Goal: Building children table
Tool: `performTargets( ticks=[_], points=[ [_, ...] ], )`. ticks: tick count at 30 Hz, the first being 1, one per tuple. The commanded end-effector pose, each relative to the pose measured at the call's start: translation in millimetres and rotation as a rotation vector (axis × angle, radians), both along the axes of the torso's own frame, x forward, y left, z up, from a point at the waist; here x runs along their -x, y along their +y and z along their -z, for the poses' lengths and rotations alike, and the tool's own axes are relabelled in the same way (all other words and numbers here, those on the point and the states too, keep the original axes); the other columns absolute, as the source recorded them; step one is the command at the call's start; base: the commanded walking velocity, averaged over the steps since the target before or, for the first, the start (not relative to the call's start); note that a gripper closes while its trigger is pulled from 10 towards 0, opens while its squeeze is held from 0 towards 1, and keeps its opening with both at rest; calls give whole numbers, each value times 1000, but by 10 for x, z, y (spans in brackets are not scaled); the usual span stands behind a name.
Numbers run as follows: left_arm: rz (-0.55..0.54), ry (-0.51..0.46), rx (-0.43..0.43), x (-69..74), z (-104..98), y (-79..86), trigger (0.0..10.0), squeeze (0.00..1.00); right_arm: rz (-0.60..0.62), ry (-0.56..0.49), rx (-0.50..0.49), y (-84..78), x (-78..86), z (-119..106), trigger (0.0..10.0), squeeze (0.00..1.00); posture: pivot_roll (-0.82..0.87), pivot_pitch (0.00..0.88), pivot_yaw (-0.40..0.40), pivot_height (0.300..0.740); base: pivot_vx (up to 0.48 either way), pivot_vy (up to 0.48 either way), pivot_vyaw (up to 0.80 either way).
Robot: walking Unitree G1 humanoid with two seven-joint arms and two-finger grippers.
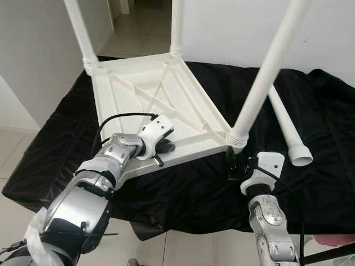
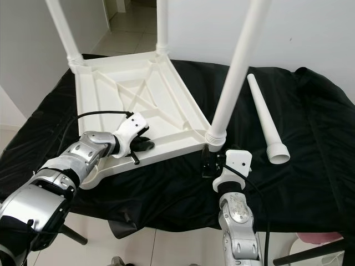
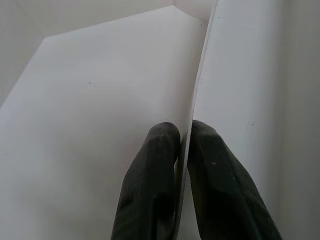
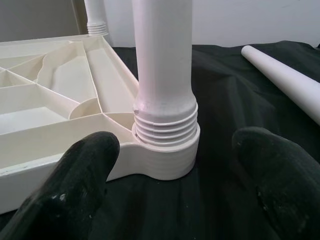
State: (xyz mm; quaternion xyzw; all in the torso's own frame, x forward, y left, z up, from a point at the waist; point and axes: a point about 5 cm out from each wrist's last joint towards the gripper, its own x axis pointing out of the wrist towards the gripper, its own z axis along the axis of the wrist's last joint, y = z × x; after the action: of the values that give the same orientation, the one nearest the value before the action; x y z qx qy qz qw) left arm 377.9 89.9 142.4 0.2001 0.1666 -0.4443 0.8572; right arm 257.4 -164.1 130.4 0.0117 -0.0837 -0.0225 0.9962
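On the black cloth [image 1: 310, 105], my left gripper [image 1: 162, 148] pinches the light, stiff, slippery tabletop's [image 1: 150, 94] rib while my right gripper [image 4: 175, 165] gapes around a screwed-in leg [image 1: 260, 83].

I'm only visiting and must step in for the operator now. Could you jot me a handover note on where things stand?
Left hand: shut on a rib of the upturned tabletop, steadying it.
Right hand: open around the base of the near leg, not touching it.
Done: three legs stand in their corner sockets.
Left: the fourth leg lies loose on the black cloth; fit it in the near-left corner, then turn the table over.
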Motion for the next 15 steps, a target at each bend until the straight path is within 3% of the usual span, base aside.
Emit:
performTargets(
  ticks=[1, 2, 3, 4, 5, 6, 7, 8, 9, 15],
  points=[
    [-308, -123, -52, -108, 28, 186, 0, 0, 5, 1, -1, -13, 3, 5, 10000, 0, -68, 61, 12, 740, 0, 0, 0],
    [-313, -125, -49, -111, 19, 181, 1020, 0, 3, 1, -1, -6, -6, 4, 10000, 0, -65, 57, 10, 740, 0, 0, 0],
    [-313, -125, -49, -111, 19, 181, 1020, 0, 3, 1, -1, -6, -6, 4, 10000, 0, -65, 57, 10, 740, 0, 0, 0],
    [-309, -129, -45, -112, 7, 162, 78, 0, 0, 1, 0, 4, -15, 3, 10000, 0, -65, 57, 10, 740, 0, 0, 0],
    [-309, -129, -45, -112, 7, 162, 78, 0, 0, 1, 0, 4, -15, 3, 10000, 0, -65, 57, 10, 740, 0, 0, 0],
    [-306, -133, -37, -112, -6, 130, 1216, 0, -3, 2, 0, 11, -21, 7, 10000, 0, -59, 49, 5, 740, 0, 0, 0],
    [-302, -140, -32, -113, -19, 94, 3725, 0, -6, 2, 1, 17, -29, 9, 10000, 0, -59, 47, 4, 740, 0, 0, 0],
    [-302, -140, -32, -113, -19, 94, 3725, 0, -6, 2, 1, 17, -29, 9, 10000, 0, -59, 47, 4, 740, 0, 0, 0],
    [-286, -145, -25, -105, -29, 27, 10000, 0, -9, 3, 3, 20, -36, 12, 10000, 0, -58, 44, 5, 740, 0, 0, 0],
    [-234, -135, 6, -65, -40, -136, 10000, 0, -11, 2, 7, 12, -50, 11, 10000, 0, -58, 41, 4, 740, 0, 0, 0]
  ],
)
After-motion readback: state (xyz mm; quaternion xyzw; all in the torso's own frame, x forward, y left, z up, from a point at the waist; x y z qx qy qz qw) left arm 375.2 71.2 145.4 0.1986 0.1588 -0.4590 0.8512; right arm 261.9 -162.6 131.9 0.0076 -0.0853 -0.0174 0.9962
